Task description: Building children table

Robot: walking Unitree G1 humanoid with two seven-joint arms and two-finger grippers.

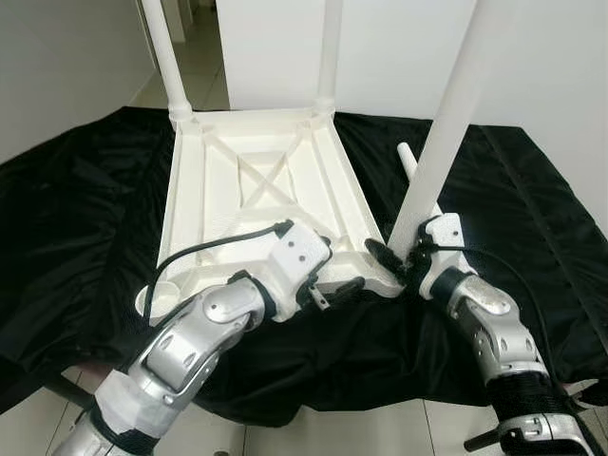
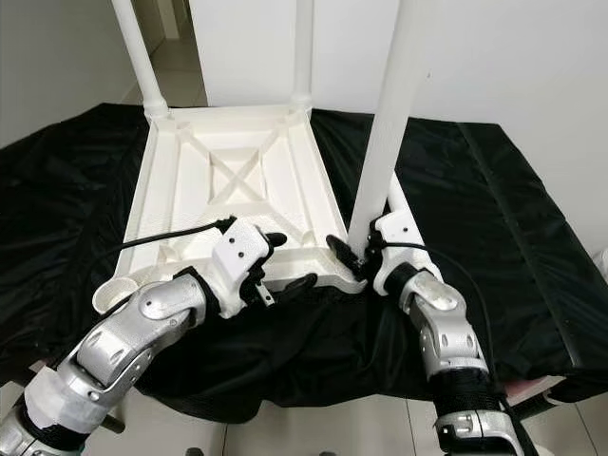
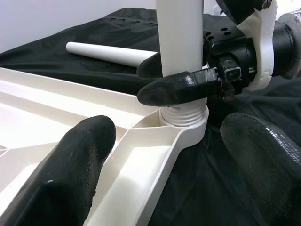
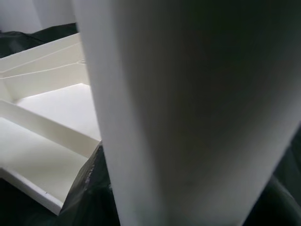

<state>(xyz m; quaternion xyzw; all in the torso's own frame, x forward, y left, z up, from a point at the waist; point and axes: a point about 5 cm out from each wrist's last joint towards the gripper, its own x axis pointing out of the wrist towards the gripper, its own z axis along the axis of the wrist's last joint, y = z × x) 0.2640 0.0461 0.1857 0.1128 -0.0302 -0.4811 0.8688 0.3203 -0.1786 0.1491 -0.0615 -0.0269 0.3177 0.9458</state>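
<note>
The white table top [image 1: 190, 190] lies upside down on a black cloth. Two legs [image 1: 166, 57] [image 1: 330, 47] stand upright in its far corners. A third leg [image 1: 456, 104] stands in the near right corner socket [image 3: 184, 123], leaning slightly right. My right gripper [image 1: 399, 256] is shut on this leg just above its threaded base. My left gripper [image 1: 339, 269] is open and straddles the near rim beside that corner, one finger [image 3: 66, 169] inside the frame and the other [image 3: 263, 155] over the cloth. A loose leg [image 1: 407, 161] lies on the cloth behind.
The near left corner socket [image 1: 152, 296] holds no leg. The black cloth [image 1: 85, 228] drapes over the low platform, and its front edge drops to a tiled floor [image 1: 380, 432]. White walls [image 1: 560, 57] stand close behind and to the right.
</note>
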